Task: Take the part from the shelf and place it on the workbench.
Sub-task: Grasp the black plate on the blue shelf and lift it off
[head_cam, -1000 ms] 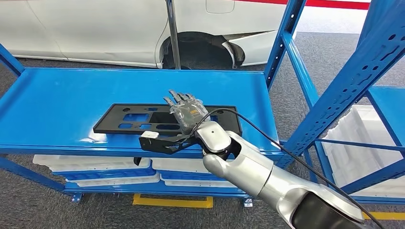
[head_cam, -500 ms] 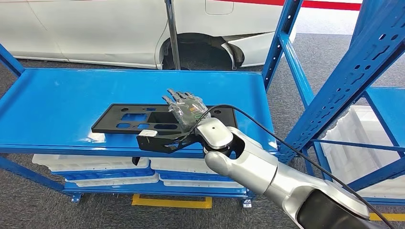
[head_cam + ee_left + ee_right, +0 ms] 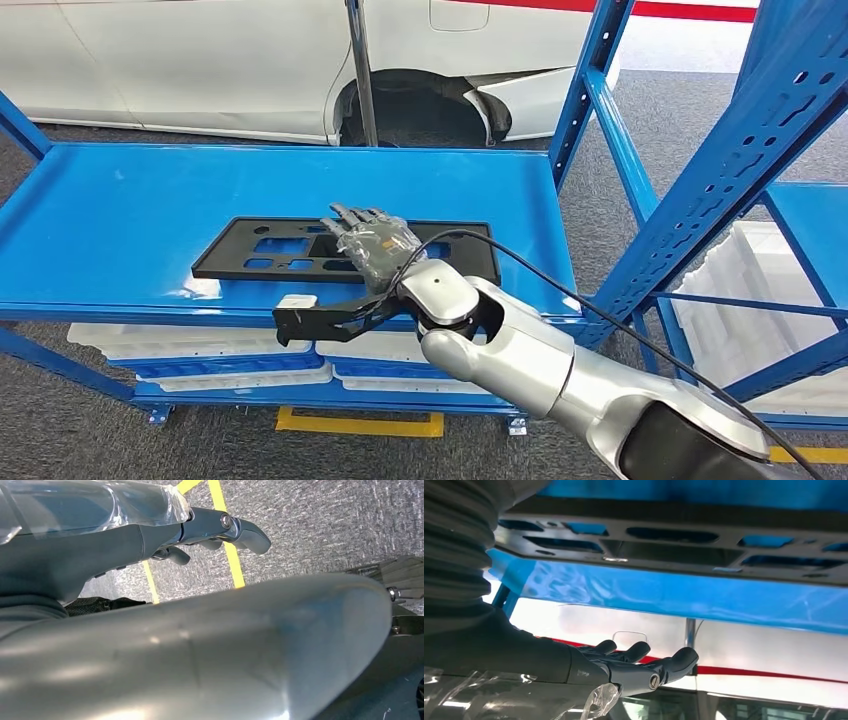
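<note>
On the blue metal shelf (image 3: 150, 210), near its front edge, lies the flat black plastic part (image 3: 270, 250), a long rectangular panel with several cut-out windows through which the blue surface shows. Over the right half of that panel hovers the right hand (image 3: 368, 240), wrapped in clear plastic film, its dark fingers (image 3: 345, 214) stretched out and spread, palm down, holding nothing. From the right wrist view the fingers (image 3: 644, 662) are likewise straight and apart, with a gap between them and the black panel (image 3: 674, 540); whether the palm touches the part I cannot tell. A black bracket with a white label (image 3: 310, 312) juts from the silver right arm (image 3: 520, 360) just in front of the shelf edge, and a black cable (image 3: 560, 275) loops over the wrist.

The left hand (image 3: 150, 525) shows in the left wrist view over grey carpet (image 3: 310, 525) with yellow floor lines (image 3: 225, 535); its fingers (image 3: 240, 530) are extended with nothing in them (the film covers its back too).

Below the shelf sit white plastic trays (image 3: 190, 345), stacked side by side on the lower level; their contents cannot be seen. Another white tray (image 3: 740, 290) rests in the neighbouring blue rack (image 3: 740, 150) to the right. Behind the shelf stands a white car (image 3: 250, 60).
</note>
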### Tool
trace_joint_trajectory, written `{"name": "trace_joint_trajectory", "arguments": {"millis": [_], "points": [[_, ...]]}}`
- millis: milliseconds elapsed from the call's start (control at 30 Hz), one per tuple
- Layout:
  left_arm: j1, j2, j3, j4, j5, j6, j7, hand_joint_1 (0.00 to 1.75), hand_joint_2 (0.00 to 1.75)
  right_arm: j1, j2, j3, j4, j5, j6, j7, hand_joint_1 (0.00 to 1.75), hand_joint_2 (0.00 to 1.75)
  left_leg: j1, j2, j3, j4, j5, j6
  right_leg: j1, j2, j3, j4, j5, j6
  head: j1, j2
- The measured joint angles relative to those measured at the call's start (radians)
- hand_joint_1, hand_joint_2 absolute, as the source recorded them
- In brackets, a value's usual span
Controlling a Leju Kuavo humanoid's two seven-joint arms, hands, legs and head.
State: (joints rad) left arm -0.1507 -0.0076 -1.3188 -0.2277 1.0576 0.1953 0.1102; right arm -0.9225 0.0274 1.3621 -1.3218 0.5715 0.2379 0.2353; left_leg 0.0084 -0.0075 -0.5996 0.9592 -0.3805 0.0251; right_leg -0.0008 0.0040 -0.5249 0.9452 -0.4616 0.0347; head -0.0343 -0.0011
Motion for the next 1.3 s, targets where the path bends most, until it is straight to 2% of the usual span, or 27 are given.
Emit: {"name": "trace_joint_trajectory", "arguments": {"millis": [400,1300], "points": [[0.000,0.000,0.000,0.000,0.002,-0.009,0.001,0.00,0.00,0.028,0.022,0.037,0.029,-0.015,-0.026,-0.024,0.00,1.75,0.000,0.000,0.000,0.000,0.000,0.000,0.000,0.000,0.000,0.000,0.000,0.000,0.000,0.000],[0.000,-0.004,0.001,0.000,0.018,-0.011,0.014,0.00,0.00,0.054,0.047,0.042,0.079,-0.035,-0.045,-0.045,0.00,1.75,-0.003,0.000,0.000,0.001,-0.001,0.001,-0.002,0.000,0.001,-0.001,0.000,0.001,0.000,0.000]]}}
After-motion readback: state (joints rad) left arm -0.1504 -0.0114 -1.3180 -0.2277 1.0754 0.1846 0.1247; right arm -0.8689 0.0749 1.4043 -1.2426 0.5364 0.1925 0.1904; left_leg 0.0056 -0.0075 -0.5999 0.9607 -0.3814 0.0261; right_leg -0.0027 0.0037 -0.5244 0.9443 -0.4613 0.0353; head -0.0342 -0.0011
